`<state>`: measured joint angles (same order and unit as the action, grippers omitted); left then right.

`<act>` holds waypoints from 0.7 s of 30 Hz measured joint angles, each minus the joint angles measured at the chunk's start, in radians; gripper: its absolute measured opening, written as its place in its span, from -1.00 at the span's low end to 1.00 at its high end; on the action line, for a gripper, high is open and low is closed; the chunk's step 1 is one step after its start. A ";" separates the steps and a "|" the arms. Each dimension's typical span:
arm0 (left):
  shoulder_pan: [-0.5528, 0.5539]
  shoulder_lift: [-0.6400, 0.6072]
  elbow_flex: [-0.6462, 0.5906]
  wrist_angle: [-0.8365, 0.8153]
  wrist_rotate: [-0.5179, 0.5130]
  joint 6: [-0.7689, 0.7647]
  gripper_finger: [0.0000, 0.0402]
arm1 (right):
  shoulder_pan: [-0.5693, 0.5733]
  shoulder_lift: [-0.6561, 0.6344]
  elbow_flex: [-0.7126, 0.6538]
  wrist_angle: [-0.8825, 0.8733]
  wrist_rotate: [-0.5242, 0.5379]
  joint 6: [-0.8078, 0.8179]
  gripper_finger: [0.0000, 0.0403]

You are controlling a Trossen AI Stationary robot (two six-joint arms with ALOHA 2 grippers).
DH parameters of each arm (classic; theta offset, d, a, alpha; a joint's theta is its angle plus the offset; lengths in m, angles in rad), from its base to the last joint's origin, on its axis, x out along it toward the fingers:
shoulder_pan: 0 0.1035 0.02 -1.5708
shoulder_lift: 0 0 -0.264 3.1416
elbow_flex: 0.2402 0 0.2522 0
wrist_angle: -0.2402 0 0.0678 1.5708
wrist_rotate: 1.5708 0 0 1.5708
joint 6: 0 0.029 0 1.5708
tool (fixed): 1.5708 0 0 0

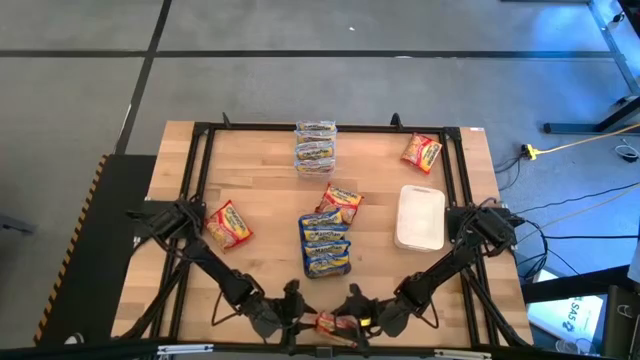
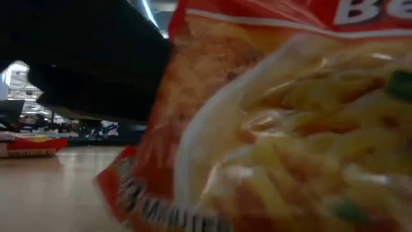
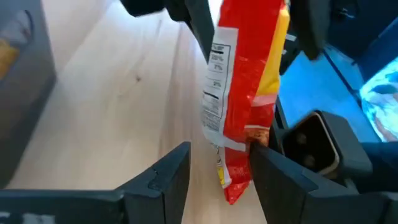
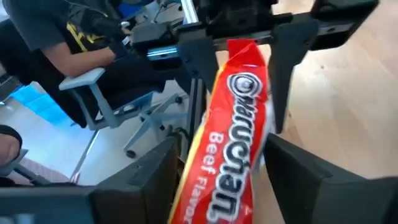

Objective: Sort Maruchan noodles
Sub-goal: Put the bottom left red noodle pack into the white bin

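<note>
Wood table (image 1: 260, 180) edge: left claw (image 3: 219, 177) and right claw (image 4: 217, 168) flank one red packet (image 1: 330, 322), grips unclear.

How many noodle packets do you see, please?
About 12 packets: four far centre, one far right, one left, one centre, four below it, one raised nearest; stacks may hide more.

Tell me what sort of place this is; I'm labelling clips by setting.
Probably a robotics lab or workshop, not a home. A wooden table in a black frame stands on bare grey floor, cables trail beside it, and a person sits on an office chair nearby.
</note>
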<state>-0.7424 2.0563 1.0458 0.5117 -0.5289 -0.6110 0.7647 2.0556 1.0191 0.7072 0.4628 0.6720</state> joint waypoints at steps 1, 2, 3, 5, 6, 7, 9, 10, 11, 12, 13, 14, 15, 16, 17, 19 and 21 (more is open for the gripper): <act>-0.002 0.000 0.000 0.000 0.002 0.003 -0.21 | 0.000 0.000 0.000 -0.003 -0.001 0.000 0.02; -0.002 0.000 0.000 0.000 0.004 0.004 -0.21 | 0.000 0.000 0.000 -0.013 -0.007 0.000 -0.04; -0.003 0.000 0.000 0.000 0.007 0.004 -0.21 | 0.000 0.000 0.000 -0.027 -0.013 0.000 -0.10; -0.003 0.000 0.000 0.000 0.008 0.004 -0.21 | 0.000 0.000 -0.001 -0.043 -0.022 0.000 -0.25; -0.003 0.000 0.000 0.000 0.008 0.004 -0.21 | 0.000 0.000 -0.001 -0.044 -0.028 0.000 -0.33; -0.003 0.000 0.000 0.000 0.010 0.004 -0.21 | 0.000 0.000 -0.001 -0.045 -0.029 0.000 -0.41; -0.002 0.000 0.000 0.000 0.011 0.003 -0.21 | 0.000 0.000 -0.001 -0.046 -0.030 0.000 -0.56; -0.003 0.000 0.000 0.000 0.012 0.003 -0.21 | 0.000 0.000 -0.001 -0.046 -0.031 -0.004 -0.62; -0.003 0.000 0.000 0.000 0.013 0.003 -0.21 | 0.000 0.000 -0.001 -0.044 -0.036 -0.015 -0.63; -0.003 0.000 0.000 0.000 0.018 0.003 -0.21 | 0.000 -0.003 -0.001 -0.046 -0.038 -0.027 -0.63; -0.002 0.000 0.000 -0.001 0.022 0.003 -0.21 | 0.000 -0.011 -0.001 -0.059 -0.039 -0.045 -0.63; -0.002 -0.002 0.000 -0.003 0.026 0.003 -0.21 | 0.000 -0.019 -0.001 -0.072 -0.039 -0.065 -0.63; -0.002 -0.006 0.000 -0.008 0.031 0.004 -0.21 | 0.001 -0.032 -0.002 -0.090 -0.041 -0.079 -0.63; -0.002 -0.011 -0.001 -0.007 0.041 0.011 -0.21 | 0.001 -0.050 -0.003 -0.122 -0.041 -0.090 -0.63; -0.002 -0.019 -0.001 -0.009 0.054 0.015 -0.21 | 0.001 -0.074 -0.003 -0.160 -0.041 -0.101 -0.62; -0.002 -0.038 -0.001 -0.015 0.076 0.019 -0.21 | 0.001 -0.130 -0.002 -0.243 -0.040 -0.104 -0.56; 0.000 -0.052 -0.001 -0.028 0.102 0.019 -0.21 | 0.001 -0.194 -0.002 -0.370 -0.039 -0.104 -0.51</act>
<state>-0.7425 2.0046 1.0451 0.4839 -0.4273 -0.5918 0.7654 1.8617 1.0172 0.3371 0.4235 0.5677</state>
